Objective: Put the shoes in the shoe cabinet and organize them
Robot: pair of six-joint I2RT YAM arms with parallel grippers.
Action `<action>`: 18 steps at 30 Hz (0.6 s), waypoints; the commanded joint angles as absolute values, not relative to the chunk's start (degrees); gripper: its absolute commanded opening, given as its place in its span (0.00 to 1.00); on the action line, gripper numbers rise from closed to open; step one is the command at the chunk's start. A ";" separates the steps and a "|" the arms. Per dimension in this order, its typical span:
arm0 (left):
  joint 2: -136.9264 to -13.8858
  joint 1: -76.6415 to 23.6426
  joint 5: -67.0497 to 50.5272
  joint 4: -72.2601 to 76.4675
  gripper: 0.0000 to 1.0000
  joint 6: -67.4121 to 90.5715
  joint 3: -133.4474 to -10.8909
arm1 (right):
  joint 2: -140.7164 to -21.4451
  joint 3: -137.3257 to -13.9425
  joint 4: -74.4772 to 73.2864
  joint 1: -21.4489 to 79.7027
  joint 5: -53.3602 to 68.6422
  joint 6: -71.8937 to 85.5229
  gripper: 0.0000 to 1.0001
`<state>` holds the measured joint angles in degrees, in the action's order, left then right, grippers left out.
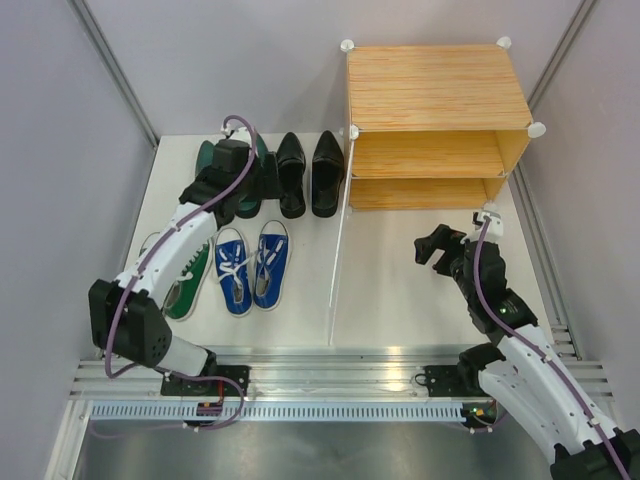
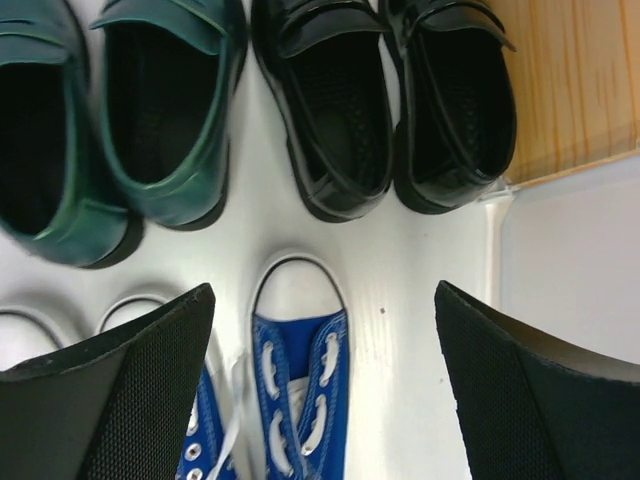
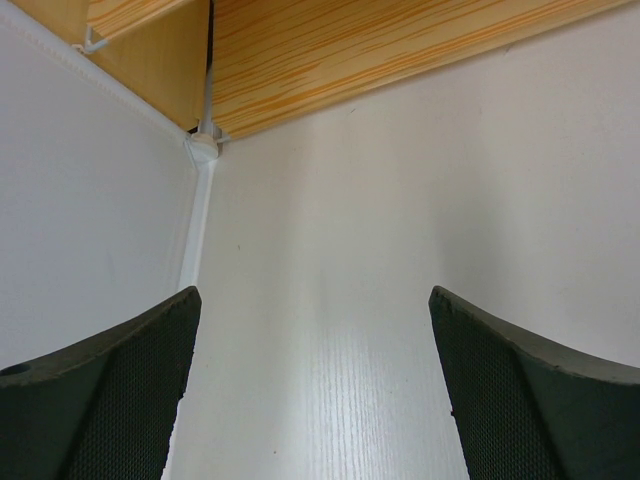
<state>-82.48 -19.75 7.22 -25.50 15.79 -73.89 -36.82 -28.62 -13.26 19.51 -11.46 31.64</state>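
Note:
Four pairs of shoes stand on the white table left of the cabinet. The dark green leather shoes (image 2: 160,110) and black dress shoes (image 1: 308,172) stand at the back, the blue sneakers (image 1: 252,265) in front. The green white-toed sneakers (image 1: 185,285) are partly hidden under my left arm. My left gripper (image 1: 245,195) is open and empty above the shoes. In the left wrist view the left gripper (image 2: 325,400) has a blue sneaker toe (image 2: 300,390) between its fingers, well below. The shoe cabinet (image 1: 435,90) is empty. My right gripper (image 1: 435,245) is open and empty before it.
The cabinet's translucent door panel (image 1: 338,250) stands open, edge-on, between the shoes and my right arm. It also shows in the right wrist view (image 3: 90,200) with a white corner connector (image 3: 204,147). Grey walls close in on both sides.

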 commanded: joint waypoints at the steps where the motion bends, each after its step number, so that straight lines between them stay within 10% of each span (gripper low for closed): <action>1: -87.61 -19.86 1.85 -18.99 0.92 20.91 -78.31 | -36.21 -28.56 -10.72 20.30 -12.83 31.29 0.98; 18: -109.68 -20.04 -2.81 -17.31 0.76 22.85 -90.61 | -37.00 -28.48 -10.46 20.39 -13.98 31.03 0.98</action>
<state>-108.36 -19.75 -1.65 -20.38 21.52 -86.70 -36.88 -28.49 -12.53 20.14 -12.95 31.64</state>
